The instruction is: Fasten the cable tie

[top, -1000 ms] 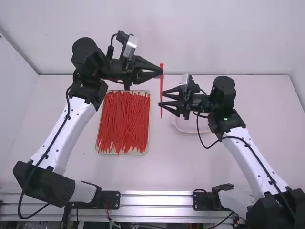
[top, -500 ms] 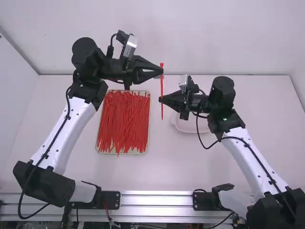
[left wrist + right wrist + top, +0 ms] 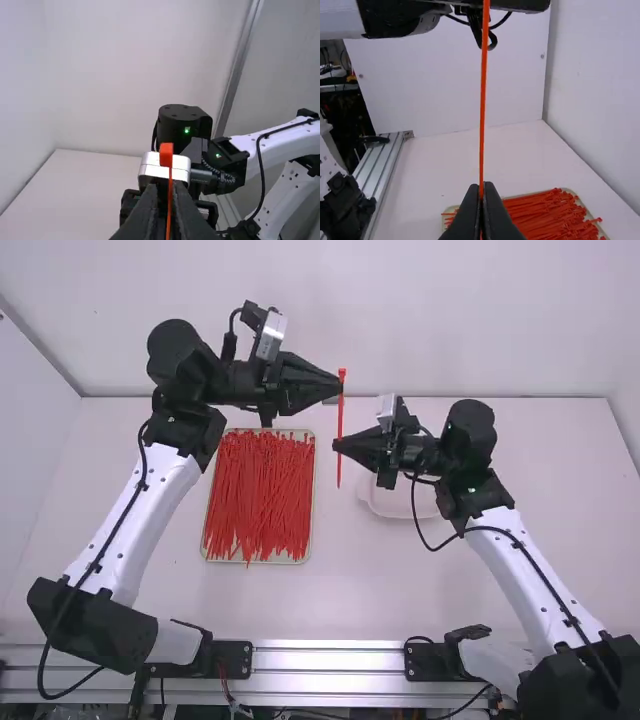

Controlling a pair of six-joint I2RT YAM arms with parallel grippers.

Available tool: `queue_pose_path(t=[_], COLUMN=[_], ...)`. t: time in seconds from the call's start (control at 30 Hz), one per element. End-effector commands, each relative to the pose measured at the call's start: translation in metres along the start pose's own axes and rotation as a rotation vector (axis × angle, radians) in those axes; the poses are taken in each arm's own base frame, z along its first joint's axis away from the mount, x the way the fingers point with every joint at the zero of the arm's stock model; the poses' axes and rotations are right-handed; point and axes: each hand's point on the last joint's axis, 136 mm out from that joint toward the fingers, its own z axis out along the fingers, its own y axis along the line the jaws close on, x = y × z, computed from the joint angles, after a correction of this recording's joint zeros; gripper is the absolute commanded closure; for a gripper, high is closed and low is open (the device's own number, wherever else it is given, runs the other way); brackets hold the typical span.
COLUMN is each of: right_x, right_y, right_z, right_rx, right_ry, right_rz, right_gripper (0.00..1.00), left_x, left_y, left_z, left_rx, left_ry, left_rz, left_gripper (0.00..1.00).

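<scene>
- Two claws are at one red tie (image 3: 339, 420), which hangs upright in the air, well above the surface (image 3: 560, 460).
- The left claw (image 3: 338, 390) is slightly open around the tie just under its square head, and the head pokes out above the fingertips.
- In the left wrist view its two fingers (image 3: 150, 210) stand on either side of the strap with a small gap between them.
- The right claw (image 3: 337, 445) sits straight below the left claw and is closed tight on the strap's lower part, its tips pointing toward the left arm.
- In the right wrist view its fingers (image 3: 492, 215) meet on the strap, which runs straight away from them to the left claw.
- A short tail hangs below the right claw. Its tip seems clear of the surface, though the angle makes that hard to judge.
- A tray (image 3: 311, 530) heaped with spare ties (image 3: 258, 495) lies on the surface, below the left claw and out beyond the right claw's tips.
- A white dish (image 3: 395, 505) lies beneath the right claw's wrist.
</scene>
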Motion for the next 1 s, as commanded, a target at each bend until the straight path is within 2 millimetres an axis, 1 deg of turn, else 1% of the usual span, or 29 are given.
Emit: queue_pose_path(t=[0.0,0.13,0.2,0.4,0.53,0.57,0.63,0.67,0.7,0.73,0.83,0.97], right_x=[-0.010,-0.011,-0.011,-0.011,-0.011,-0.011,-0.009,-0.009,-0.009,-0.009,-0.009,-0.009], right_y=[-0.001,-0.002,-0.001,-0.004,-0.005,-0.005,-0.006,-0.007,-0.007,-0.006,-0.004,-0.004], right_z=[0.001,0.000,0.000,-0.002,-0.002,-0.002,-0.003,-0.003,-0.003,-0.002,-0.001,-0.001], right_rx=[-0.004,0.001,-0.002,0.009,0.013,0.015,0.019,0.021,0.020,0.016,0.010,0.009], right_ry=[-0.013,-0.016,-0.016,-0.016,-0.016,-0.016,-0.012,-0.011,-0.011,-0.010,-0.010,-0.011], right_rz=[-0.003,-0.009,-0.009,-0.008,-0.008,-0.008,-0.004,0.000,0.001,0.002,0.001,-0.001], right_gripper=[1.00,1.00,1.00,1.00,1.00,1.00,1.00,1.00,1.00,1.00,1.00,1.00], left_x=[-0.011,-0.012,-0.012,-0.014,-0.014,-0.013,-0.013,-0.013,-0.013,-0.014,-0.015,-0.015], left_y=[-0.002,0.000,-0.001,-0.003,-0.010,-0.010,-0.011,-0.011,-0.011,-0.010,-0.010,-0.010], left_z=[0.000,0.000,0.000,0.001,0.009,0.010,0.012,0.012,0.012,0.012,0.011,0.011], left_rx=[-0.021,-0.036,-0.032,-0.024,0.003,0.006,0.008,0.009,0.008,0.002,-0.001,0.001], left_ry=[-0.021,-0.028,-0.027,-0.030,-0.029,-0.029,-0.029,-0.029,-0.029,-0.032,-0.035,-0.035], left_rz=[0.006,-0.004,0.001,0.020,0.031,0.035,0.051,0.056,0.055,0.054,0.063,0.065], left_gripper=[0.87,0.83,0.76,0.69,0.64,0.64,0.66,0.71,0.73,0.78,0.89,0.98])
